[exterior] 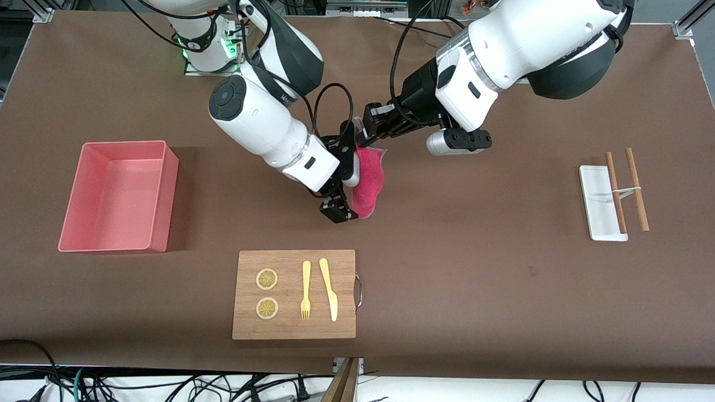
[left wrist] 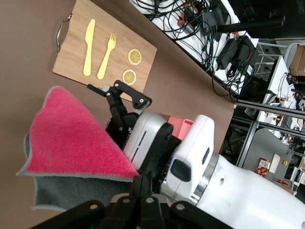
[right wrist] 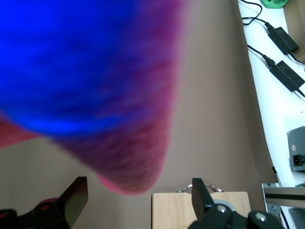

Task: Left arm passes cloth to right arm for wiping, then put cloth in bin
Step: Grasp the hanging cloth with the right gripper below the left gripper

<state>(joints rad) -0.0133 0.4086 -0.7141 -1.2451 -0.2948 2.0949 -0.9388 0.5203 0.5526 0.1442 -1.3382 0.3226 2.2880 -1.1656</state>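
Observation:
The magenta-pink cloth (exterior: 370, 178) hangs in the air over the middle of the table, grey underside showing in the left wrist view (left wrist: 71, 138). My left gripper (exterior: 370, 127) is shut on its top corner, fingers together (left wrist: 147, 188). My right gripper (exterior: 339, 214) is open beside the cloth's lower end and holds nothing. In the right wrist view the cloth (right wrist: 136, 162), lit blue at its upper part, hangs close to the camera with its tip at the gap of the right gripper (right wrist: 138, 198). The pale pink bin (exterior: 162, 190) stands toward the right arm's end of the table.
A wooden board (exterior: 341, 324) with two lemon slices, a yellow fork and a yellow knife lies nearer to the front camera than the cloth. A small white tray (exterior: 595, 201) with brown chopsticks (exterior: 637, 190) lies toward the left arm's end.

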